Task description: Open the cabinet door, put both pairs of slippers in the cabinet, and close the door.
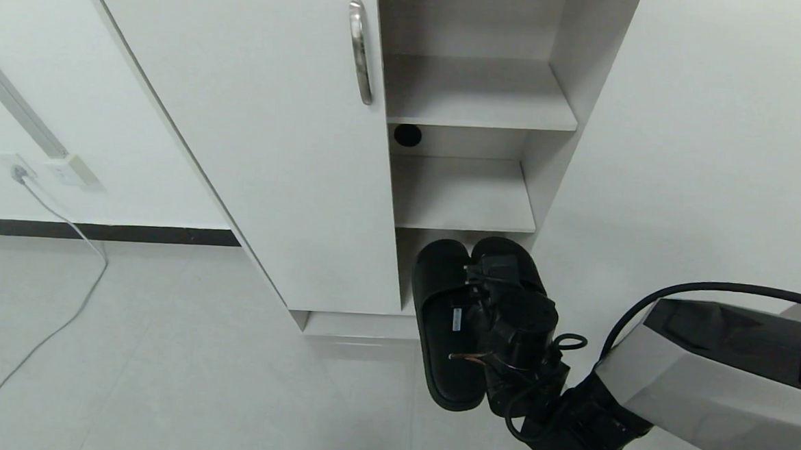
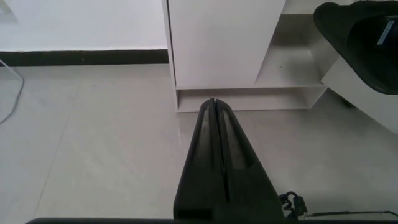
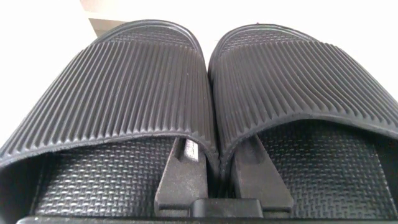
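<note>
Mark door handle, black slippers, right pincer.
door handle (image 1: 360,51), head view, middle of the metal bar.
black slippers (image 3: 143,81), right wrist view, ribbed strap of one slipper.
right pincer (image 3: 217,149), right wrist view, midway between its fingertips.

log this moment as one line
phase: placing pair | right gripper: shut on black slippers, at open bottom bay of cabinet | left gripper: shut, above floor

The pale floor (image 1: 159,377) carried the white cabinet (image 1: 254,142), whose open right half showed 2 shelves (image 1: 476,95). A grey cable (image 1: 45,330) lay on the floor, well left of the cabinet.
</note>
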You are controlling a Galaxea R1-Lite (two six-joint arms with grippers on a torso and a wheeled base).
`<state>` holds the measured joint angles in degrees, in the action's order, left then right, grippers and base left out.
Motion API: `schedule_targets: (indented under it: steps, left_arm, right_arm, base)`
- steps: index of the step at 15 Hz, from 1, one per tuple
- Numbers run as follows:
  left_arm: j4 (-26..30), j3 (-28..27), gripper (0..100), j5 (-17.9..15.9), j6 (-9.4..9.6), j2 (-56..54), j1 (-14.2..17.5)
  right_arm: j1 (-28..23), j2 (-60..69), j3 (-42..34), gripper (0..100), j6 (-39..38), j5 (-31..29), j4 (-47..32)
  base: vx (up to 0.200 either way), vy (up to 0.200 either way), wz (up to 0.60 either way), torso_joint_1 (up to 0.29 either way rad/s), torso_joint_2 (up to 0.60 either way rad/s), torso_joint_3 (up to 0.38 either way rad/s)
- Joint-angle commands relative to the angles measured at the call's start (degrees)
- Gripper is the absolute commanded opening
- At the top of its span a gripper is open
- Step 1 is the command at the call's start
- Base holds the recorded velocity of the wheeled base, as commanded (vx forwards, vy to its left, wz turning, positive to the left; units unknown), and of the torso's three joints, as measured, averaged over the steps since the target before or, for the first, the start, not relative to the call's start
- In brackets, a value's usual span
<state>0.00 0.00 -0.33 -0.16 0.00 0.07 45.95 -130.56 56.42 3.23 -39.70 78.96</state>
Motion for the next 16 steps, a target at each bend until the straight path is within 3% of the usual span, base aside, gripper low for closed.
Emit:
schedule_targets:
  steps: [1, 8, 16]
  left_arm:
    - [0.0, 0.0, 0, -0.02, -0.02, 0.09, 0.01]
    - [0.0, 0.0, 0, -0.02, -0.02, 0.09, 0.01]
    - [0.0, 0.0, 0, -0.02, -0.02, 0.09, 0.01]
  right_arm:
    - [-0.16, 0.13, 0.01, 0, 0.02, -0.02, -0.12]
    - [-0.07, -0.04, -0.08, 0, 0.02, 0.15, -0.3]
    - [-0.51, -0.75, 2.64, 0, -0.24, 0.33, -4.08]
  base:
    - [0.2, 0.0, 0.0, -0.007, 0.0, 0.007]
    - [0.2, 0.0, 0.0, 0.004, 0.0, 0.002]
    - [0.0, 0.0, 0.0, 0.0, 0.0, 0.0]
